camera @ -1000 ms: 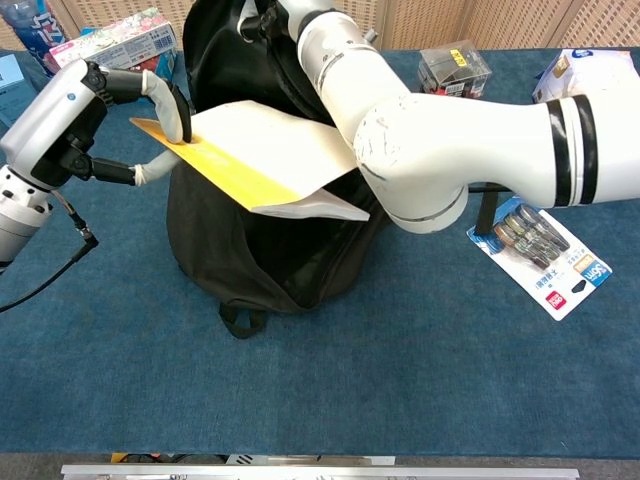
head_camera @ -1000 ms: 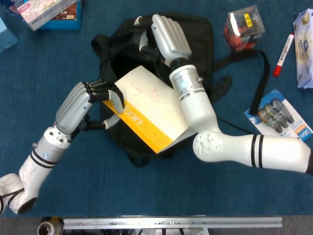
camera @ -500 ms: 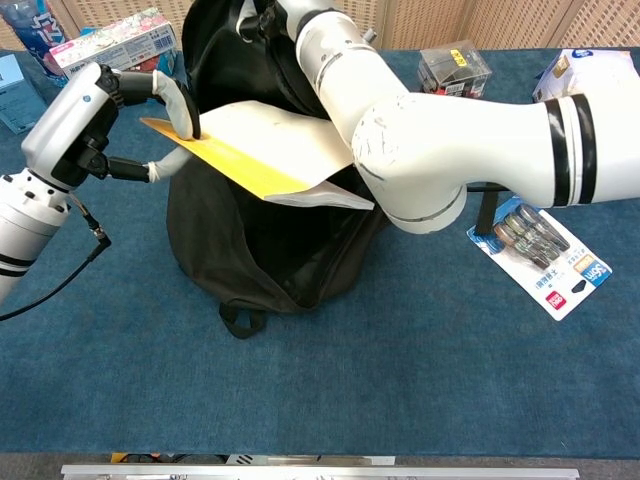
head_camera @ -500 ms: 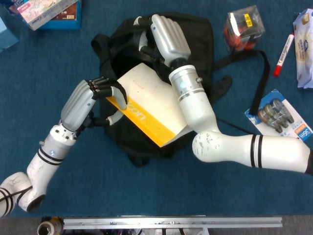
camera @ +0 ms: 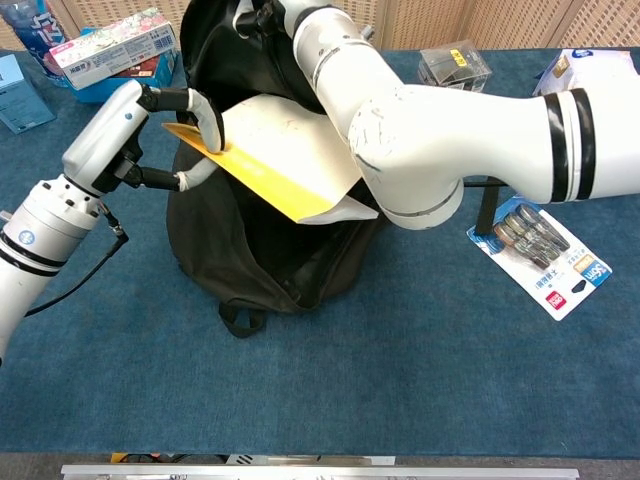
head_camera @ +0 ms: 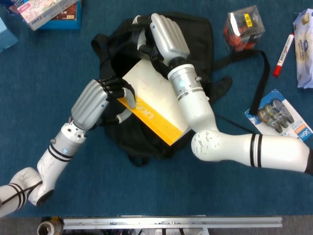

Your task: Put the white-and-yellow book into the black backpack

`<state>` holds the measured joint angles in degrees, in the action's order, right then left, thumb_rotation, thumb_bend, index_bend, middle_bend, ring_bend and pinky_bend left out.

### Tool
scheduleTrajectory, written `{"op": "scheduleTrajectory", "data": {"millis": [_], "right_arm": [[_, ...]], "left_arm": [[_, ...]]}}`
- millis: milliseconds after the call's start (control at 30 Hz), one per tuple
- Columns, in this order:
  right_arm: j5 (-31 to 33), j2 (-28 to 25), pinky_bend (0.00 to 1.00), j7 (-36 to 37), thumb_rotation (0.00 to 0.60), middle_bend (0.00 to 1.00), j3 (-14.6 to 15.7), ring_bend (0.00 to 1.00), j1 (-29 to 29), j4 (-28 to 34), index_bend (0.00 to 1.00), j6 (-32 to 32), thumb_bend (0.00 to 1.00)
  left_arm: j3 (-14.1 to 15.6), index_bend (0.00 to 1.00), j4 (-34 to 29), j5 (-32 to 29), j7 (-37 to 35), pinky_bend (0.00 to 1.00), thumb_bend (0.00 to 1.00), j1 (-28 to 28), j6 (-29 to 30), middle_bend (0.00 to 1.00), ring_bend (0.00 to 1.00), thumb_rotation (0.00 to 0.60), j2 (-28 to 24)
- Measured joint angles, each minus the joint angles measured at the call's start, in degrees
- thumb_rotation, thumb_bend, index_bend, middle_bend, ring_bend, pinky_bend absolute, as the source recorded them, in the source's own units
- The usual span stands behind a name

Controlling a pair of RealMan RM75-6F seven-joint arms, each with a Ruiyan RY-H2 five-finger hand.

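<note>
The white-and-yellow book [head_camera: 155, 100] lies tilted across the mouth of the black backpack [head_camera: 198, 36], yellow edge towards me. My left hand [head_camera: 100, 98] grips the book's left corner, fingers over the top and thumb underneath. My right hand [head_camera: 165, 35] is at the backpack's upper rim, fingers curled on the fabric there. In the chest view the book [camera: 275, 160] slants down into the open backpack [camera: 250, 260]. The left hand [camera: 160, 125] holds its raised end. The right hand [camera: 262, 15] is mostly cut off at the top, and its forearm covers the book's far end.
A backpack strap [head_camera: 258, 81] trails right. Beyond it lie a blister pack [head_camera: 281, 120], a red marker [head_camera: 282, 48], a clear box [head_camera: 243, 25] and a white packet [head_camera: 304, 41]. A printed carton [head_camera: 49, 11] sits far left. Blue carpet spreads in front.
My left hand has moved right and down with the book, sliding it further over the backpack's mouth. The right hand has held its place on the rim.
</note>
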<state>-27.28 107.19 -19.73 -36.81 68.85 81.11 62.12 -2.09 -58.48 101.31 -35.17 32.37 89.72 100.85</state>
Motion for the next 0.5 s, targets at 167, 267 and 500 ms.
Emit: {"op": "scheduleTrajectory", "data": {"millis": [167,267,500], "right_arm": [[0.3,-0.93,0.99,-0.31,0.6,0.66,0.3,0.77,-0.38,0.89,0.64,-0.14,0.96],[0.76,-1.6,0.99,-0.29,0.6,0.66,0.47,0.77,-0.87,1.47,0.64,-0.35,0.96],[1.2,-2.55,0.99,0.11,0.6,0.66,0.7,0.77,-1.31,3.02,0.64,-0.88,0.96]], "left_arm": [[0.33,0.66,4.38,-0.32,1.19,0.45,0.35,0.18,-0.37,0.58,0.44,0.6,1.66],[0.32,0.66,5.87,-1.6,0.4,0.45,0.35,-0.16,-0.77,0.58,0.44,0.6,1.81],[-0.01,0.66,8.29,-4.58,0.52,0.45,0.35,-0.97,-2.9,0.58,0.44,0.6,2.22]]}}
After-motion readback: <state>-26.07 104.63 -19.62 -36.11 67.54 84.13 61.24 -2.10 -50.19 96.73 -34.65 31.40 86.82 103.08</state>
